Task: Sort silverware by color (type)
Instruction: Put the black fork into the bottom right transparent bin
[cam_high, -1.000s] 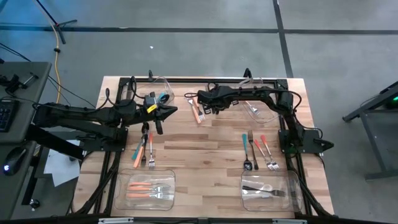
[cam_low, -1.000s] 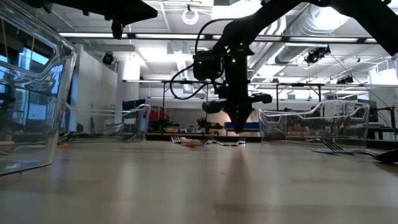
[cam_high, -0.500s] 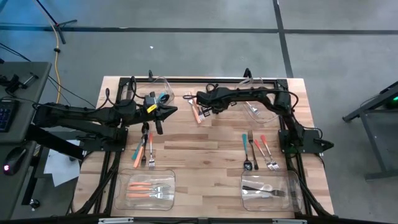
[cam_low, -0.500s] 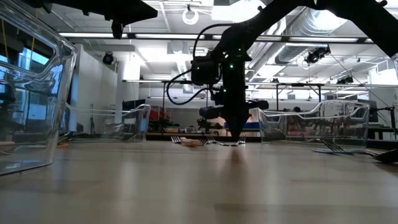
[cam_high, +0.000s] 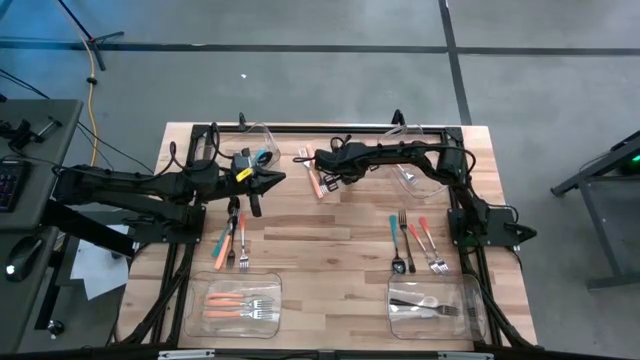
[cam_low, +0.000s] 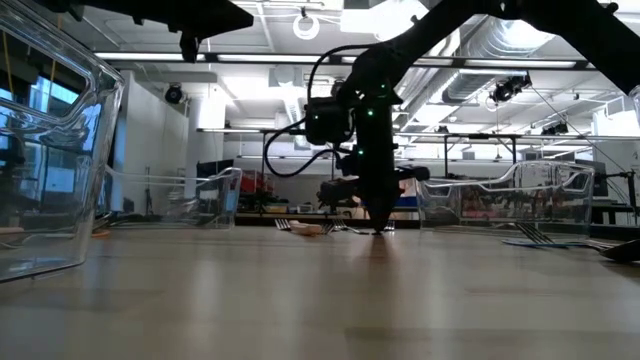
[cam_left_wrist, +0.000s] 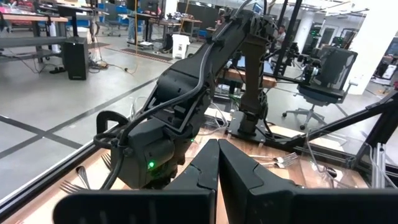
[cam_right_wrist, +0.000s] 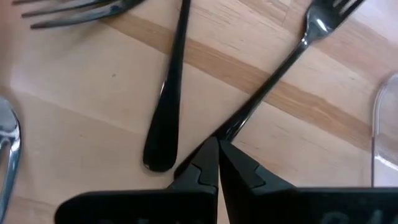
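Hanging above the table's left side, the left gripper (cam_high: 256, 205) waits with jaws pressed together on nothing, loose silverware (cam_high: 232, 243) lying just below it. Farther right, the right gripper (cam_right_wrist: 216, 151) has its jaws closed on nothing, just over the handle of a dark fork (cam_right_wrist: 283, 68). That thin handle could slip free on lifting, or drag the neighbouring black utensil (cam_right_wrist: 169, 93) aside.

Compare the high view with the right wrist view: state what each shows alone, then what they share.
Only the high view shows the left gripper waiting, the bin of orange-handled forks, the bin of dark pieces and the loose rows between. Only the right wrist view shows the right gripper shut empty just over a dark fork handle, beside another dark handle. Both show the wooden table.
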